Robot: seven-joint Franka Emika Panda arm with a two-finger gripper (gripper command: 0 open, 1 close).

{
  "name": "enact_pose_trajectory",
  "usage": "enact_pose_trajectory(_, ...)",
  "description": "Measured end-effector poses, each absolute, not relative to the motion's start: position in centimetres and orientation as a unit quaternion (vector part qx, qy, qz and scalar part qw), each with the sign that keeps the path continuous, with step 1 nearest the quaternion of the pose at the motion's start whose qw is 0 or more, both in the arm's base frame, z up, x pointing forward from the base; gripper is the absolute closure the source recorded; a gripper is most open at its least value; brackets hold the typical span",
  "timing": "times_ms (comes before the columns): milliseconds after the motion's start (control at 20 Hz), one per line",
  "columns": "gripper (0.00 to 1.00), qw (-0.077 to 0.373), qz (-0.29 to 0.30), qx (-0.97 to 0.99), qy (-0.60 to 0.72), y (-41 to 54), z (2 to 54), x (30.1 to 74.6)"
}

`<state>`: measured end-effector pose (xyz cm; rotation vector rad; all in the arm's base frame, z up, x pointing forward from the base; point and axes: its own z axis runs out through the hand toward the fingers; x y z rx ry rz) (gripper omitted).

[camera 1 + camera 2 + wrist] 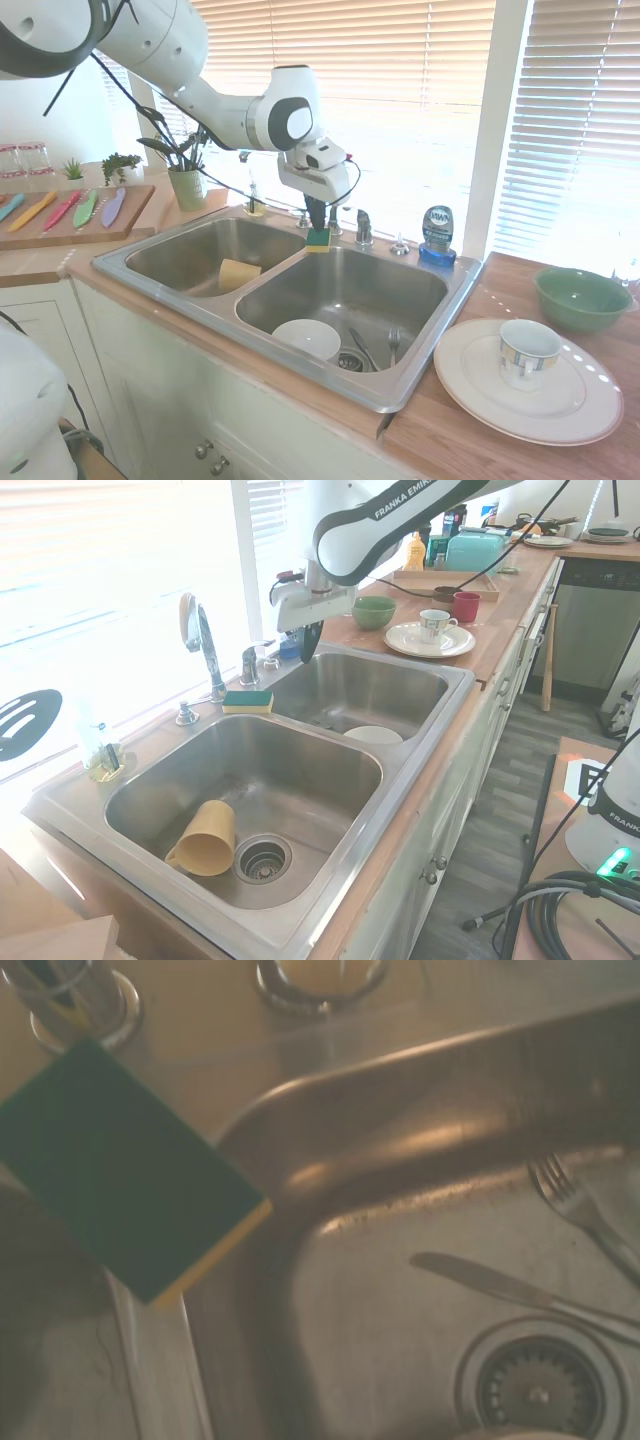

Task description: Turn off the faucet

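Note:
The faucet's tall chrome gooseneck spout [203, 637] rises from the sink's back rim [150, 742]. Its short lever handle [250, 665] [363, 228] stands separately beside it. A green and yellow sponge [318, 240] [247, 700] [120, 1170] lies on the rim in front of the spout. My gripper [316, 226] [307, 652] points down just above the sponge, a short way from the handle. Its dark fingers look shut, with nothing between them. In the first exterior view the bright window washes out the spout.
A blue dish-soap bottle [437, 235] stands on the back rim. One basin holds a yellow cup [205, 838]. A white bowl [307, 338], fork [580, 1200] and knife [500, 1285] lie in the other. On the counter are a plate with a cup [527, 375] and a green bowl [582, 297].

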<state>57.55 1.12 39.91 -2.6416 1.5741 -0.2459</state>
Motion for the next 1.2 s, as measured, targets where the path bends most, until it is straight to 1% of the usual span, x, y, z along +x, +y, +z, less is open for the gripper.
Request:
enact_pose_trajectory(250, 1.00, 0.014, -0.049, -0.861, 0.506, 1.7, 38.0, 53.1)
enact_pose_trajectory(700, 1.00, 0.014, -0.035, -0.865, 0.500, 2.0, 38.3, 45.1)
enact_pose_trajectory(950, 1.00, 0.018, -0.036, -0.867, 0.497, 1.6, 38.5, 43.2)
enact_pose_trajectory(1200, 1.00, 0.027, -0.033, -0.870, 0.491, 1.6, 38.7, 42.9)
